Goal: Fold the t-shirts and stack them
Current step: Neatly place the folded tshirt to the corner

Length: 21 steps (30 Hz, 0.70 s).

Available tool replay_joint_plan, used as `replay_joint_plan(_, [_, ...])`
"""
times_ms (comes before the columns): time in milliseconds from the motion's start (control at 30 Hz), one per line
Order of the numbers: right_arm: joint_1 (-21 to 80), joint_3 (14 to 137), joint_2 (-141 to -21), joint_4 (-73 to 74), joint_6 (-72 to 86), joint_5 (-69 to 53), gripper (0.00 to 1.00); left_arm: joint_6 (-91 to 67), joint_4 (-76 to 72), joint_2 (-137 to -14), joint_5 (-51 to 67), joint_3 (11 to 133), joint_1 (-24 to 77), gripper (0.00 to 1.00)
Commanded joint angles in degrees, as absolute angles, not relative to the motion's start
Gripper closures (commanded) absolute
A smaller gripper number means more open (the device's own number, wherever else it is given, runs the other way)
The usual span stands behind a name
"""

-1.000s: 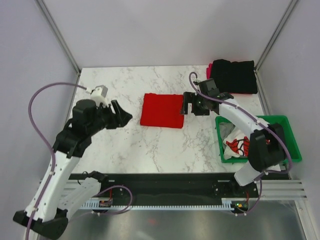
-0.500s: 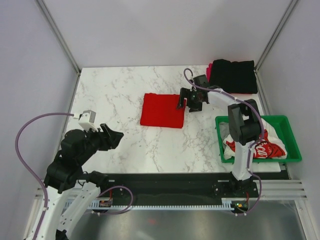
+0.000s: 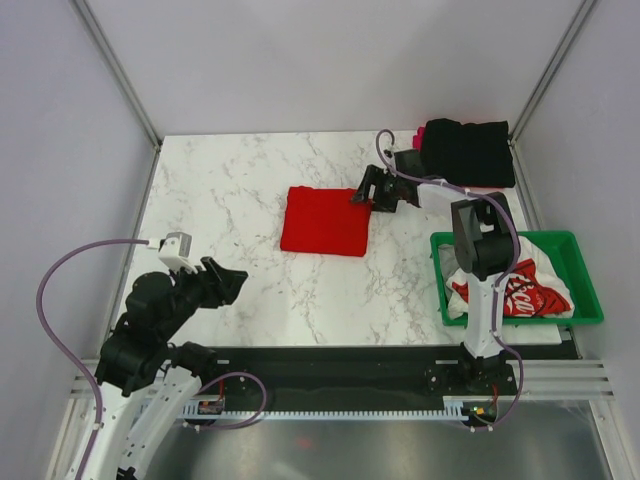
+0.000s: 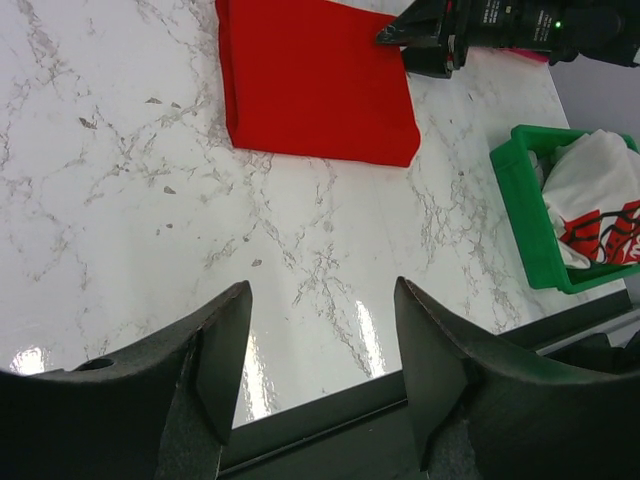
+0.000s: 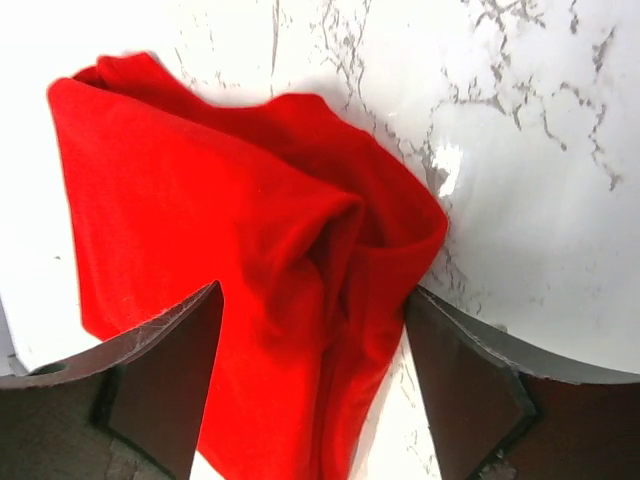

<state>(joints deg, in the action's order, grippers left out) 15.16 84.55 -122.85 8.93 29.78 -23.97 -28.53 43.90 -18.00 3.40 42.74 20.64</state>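
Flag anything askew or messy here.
The folded plain red t-shirt has one corner bunched and rumpled, right under the open right gripper. The white t-shirt with red print lies crumpled, unfolded, in the green plastic crate.

Left gripper [image 4: 320,292] gapes — folded red t-shirt [image 4: 315,85] beyond, right gripper [image 4: 396,38] perhaps touching it.
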Motion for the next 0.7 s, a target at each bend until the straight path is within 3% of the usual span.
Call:
replay_joint_plan(0, [15.0,80.6,-127.5,4.8,31.5,-25.7,0.23,-29.6,41.0,-18.8,2.7,42.7,20.7,0.34])
replay_joint_plan(33, [15.0,78.9,-127.6,3.5,32.8,-26.9,0.31,-29.6,41.0,-18.9,2.7,42.7,20.6,0.34])
replay_joint_plan(100, [15.1,76.2,-128.0,-2.1,34.3,-29.0,0.37,-29.6,41.0,-18.8,2.6,42.7,20.6,0.34])
replay_joint_plan(167, [15.0,75.4,-128.9,-5.1,35.5,-31.8,0.52,-29.6,41.0,-18.6,2.5,42.6,20.5,0.34])
replay_joint_plan(233, [15.0,75.0,-129.2,-5.7,35.5,-33.4,0.59,-29.6,41.0,-18.6,2.3,42.6,20.4,0.34])
replay_joint_plan(367, [14.9,75.1,-126.8,-3.1,32.9,-33.1,0.99,-29.6,41.0,-18.6,2.3,42.5,20.1,0.34])
replay_joint_plan(667, [14.9,85.1,-113.9,22.5,17.7,-14.8,1.0,-29.6,41.0,-18.4,2.1,42.5,19.2,0.34])
